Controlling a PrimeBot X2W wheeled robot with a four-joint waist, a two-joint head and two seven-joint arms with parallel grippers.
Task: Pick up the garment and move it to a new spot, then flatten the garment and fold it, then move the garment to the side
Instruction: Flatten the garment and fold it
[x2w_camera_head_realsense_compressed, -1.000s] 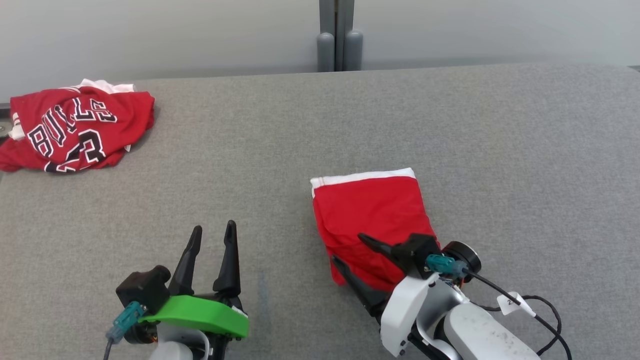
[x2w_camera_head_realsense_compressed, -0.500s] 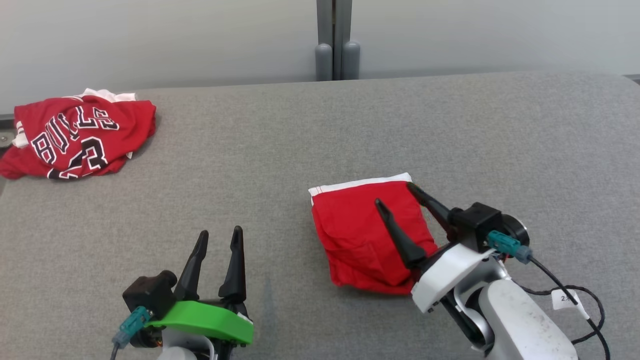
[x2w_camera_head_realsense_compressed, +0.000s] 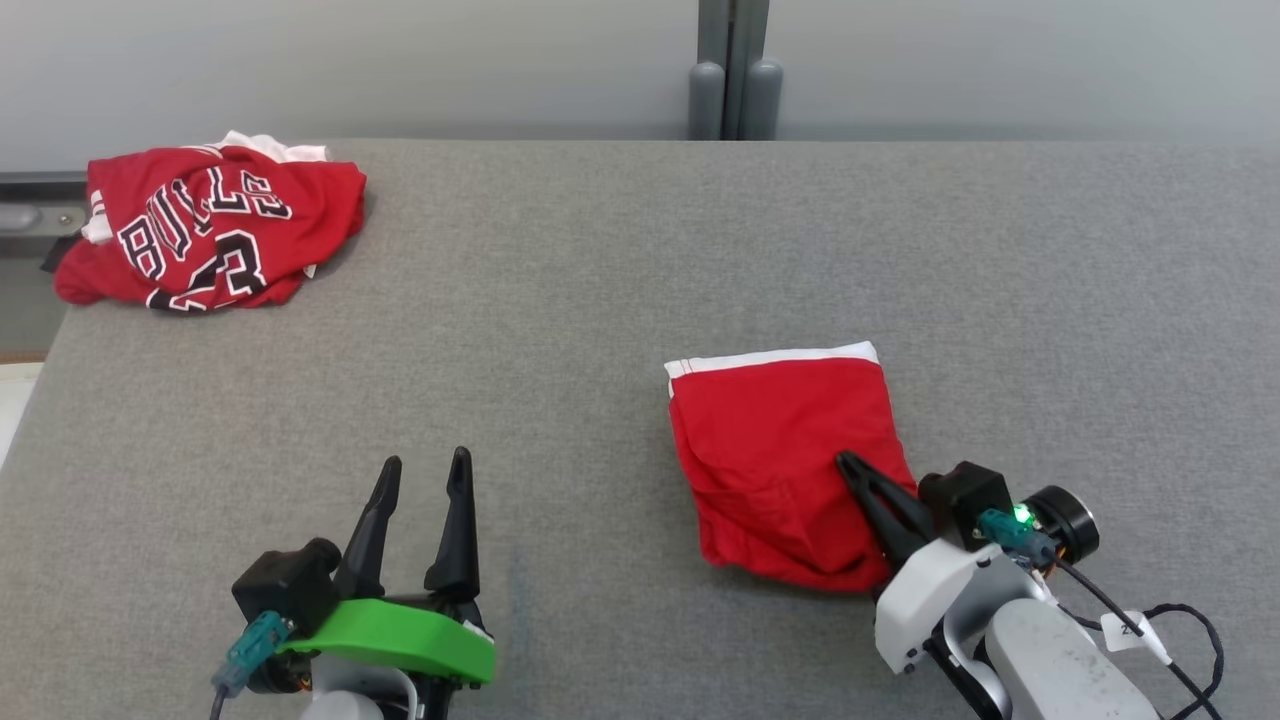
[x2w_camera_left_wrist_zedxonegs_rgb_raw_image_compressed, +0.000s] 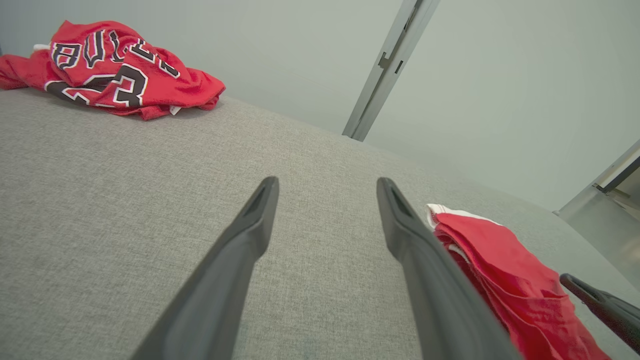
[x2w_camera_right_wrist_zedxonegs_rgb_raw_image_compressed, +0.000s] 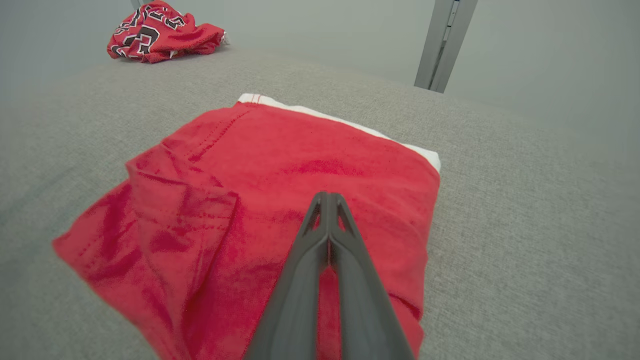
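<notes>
1. Grey fabric covers the bench (x2w_camera_head_realsense_compressed: 600, 300), which runs back to a pale wall (x2w_camera_head_realsense_compressed: 400, 60); a grey post (x2w_camera_head_realsense_compressed: 733, 70) stands against that wall behind the far edge.
2. The garment (x2w_camera_head_realsense_compressed: 780, 450), red with a white band along its far edge, lies folded into a rough rectangle on the bench, right of the middle in the head view; its near left part is creased, with a doubled layer showing.
3. The right hand (x2w_camera_head_realsense_compressed: 847, 460) has its two dark fingers pressed together, with no cloth seen between them; they lie over the near right part of the garment and point toward the white band; whether they touch the cloth I cannot tell.
4. The left hand (x2w_camera_head_realsense_compressed: 426, 457) is open, its fingers spread with bare bench showing between them; it holds nothing and sits well apart from the garment, to its left; a green cover (x2w_camera_head_realsense_compressed: 400, 630) lies across its wrist.
5. A crumpled red jersey (x2w_camera_head_realsense_compressed: 215, 225) with black-and-white lettering lies at the far left corner of the bench, well apart from both hands.
6. A small green light (x2w_camera_head_realsense_compressed: 1021, 514) glows at the right wrist; a white tag (x2w_camera_head_realsense_compressed: 1128, 630) hangs just beside that arm.
</notes>
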